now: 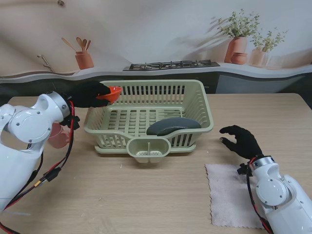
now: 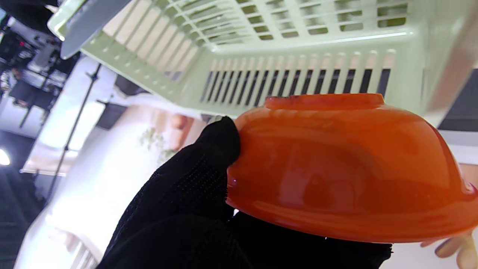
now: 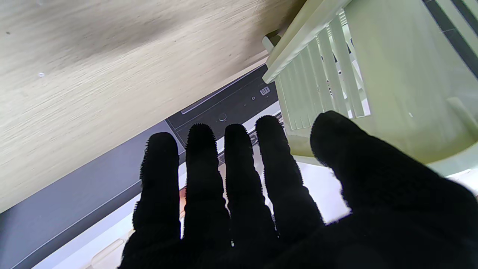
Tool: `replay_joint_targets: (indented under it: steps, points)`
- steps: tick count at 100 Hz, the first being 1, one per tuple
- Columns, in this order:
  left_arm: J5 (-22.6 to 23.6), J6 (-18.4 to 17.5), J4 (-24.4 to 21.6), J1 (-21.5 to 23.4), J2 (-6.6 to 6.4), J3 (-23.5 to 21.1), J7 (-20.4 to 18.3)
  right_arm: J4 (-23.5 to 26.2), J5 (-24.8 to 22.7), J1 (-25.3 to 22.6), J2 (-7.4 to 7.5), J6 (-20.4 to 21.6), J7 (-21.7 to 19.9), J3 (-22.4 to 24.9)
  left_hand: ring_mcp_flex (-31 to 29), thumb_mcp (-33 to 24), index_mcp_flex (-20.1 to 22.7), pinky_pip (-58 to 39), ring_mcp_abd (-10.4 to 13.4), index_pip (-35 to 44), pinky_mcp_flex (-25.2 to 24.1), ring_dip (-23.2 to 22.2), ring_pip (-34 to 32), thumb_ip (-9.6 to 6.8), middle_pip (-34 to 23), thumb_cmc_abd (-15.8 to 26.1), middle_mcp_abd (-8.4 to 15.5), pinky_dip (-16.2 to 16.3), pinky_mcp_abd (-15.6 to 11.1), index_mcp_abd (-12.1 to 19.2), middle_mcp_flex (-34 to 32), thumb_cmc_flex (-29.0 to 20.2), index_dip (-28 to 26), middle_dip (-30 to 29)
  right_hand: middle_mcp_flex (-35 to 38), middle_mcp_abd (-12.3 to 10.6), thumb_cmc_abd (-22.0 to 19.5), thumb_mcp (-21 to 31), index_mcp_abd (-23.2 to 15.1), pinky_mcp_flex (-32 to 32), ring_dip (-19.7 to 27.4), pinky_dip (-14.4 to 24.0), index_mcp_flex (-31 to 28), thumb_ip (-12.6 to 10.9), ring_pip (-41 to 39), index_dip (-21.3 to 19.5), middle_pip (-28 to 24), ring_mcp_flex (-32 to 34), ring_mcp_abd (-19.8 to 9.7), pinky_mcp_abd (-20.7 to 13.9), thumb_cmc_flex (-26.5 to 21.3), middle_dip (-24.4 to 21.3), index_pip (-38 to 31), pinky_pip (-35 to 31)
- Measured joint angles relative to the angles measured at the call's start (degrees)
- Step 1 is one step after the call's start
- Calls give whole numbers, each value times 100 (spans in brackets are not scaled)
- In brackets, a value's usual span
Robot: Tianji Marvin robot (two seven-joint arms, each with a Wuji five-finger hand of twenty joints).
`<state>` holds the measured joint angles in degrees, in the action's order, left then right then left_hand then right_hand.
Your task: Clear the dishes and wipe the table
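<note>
1. Bowl, glossy orange plastic, is pinched by the black-gloved left hand, fingers clamped on its rim and outer wall.
2. Just beyond this hand's fingertips sits the pale green slatted plastic dish rack; the bowl hangs over the rack's rim at its far left corner.
3. A dark grey plate lies inside the rack, well apart from the left hand, towards the right hand.
4. The black-gloved right hand hovers with fingers spread, holding nothing, the rack just beside its thumb.
5. A pale pink cloth lies flat on the light wooden table on the near side of this hand, beside its wrist.
6. A translucent pink cup stands beside the left forearm, partly hidden.
</note>
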<state>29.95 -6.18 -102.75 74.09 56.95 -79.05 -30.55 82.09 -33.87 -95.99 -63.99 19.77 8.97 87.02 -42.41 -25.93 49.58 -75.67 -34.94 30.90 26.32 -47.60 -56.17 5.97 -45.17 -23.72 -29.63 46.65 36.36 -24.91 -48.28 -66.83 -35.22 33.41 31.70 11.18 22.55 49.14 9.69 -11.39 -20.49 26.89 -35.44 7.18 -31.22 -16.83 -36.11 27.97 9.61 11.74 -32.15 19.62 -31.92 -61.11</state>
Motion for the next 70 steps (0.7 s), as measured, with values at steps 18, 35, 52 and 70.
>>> replay_joint_targets:
  steps: [18,35,52,70]
  points:
    - [-38,277,252,-439,67,540,101,16,17,-20,-1,-5,-3,3,-8,0,1,-1,4,0,2,0,0,0,0,0,0,0,0,0,-1,1,0,0,0,0,0,0,0,1,0,0,-1,0,1,0,1,0,0,0,0,0,0,2]
    - [-128,483,535,-766,150,956,354,13,-103,-23,1,13,-16,19,-20,0,1,-2,8,0,8,0,0,0,0,-1,0,0,0,0,-46,0,0,0,0,0,0,0,0,1,0,0,-2,0,1,0,1,0,0,0,0,0,1,2]
    - [-308,609,843,-1049,229,1340,563,13,-80,-31,4,22,-40,32,-24,0,1,-3,10,0,9,0,10,0,0,-1,0,0,0,5,-46,1,0,0,0,0,0,0,1,2,0,0,-2,0,1,0,1,0,0,0,0,0,11,3]
    - [-452,672,1167,-1317,318,1694,713,13,-53,-35,4,61,-45,51,-25,0,2,-4,12,1,9,0,21,0,0,-1,0,0,0,22,-46,1,0,0,0,0,0,0,1,2,0,0,-2,0,1,0,1,0,0,0,0,-1,13,5]
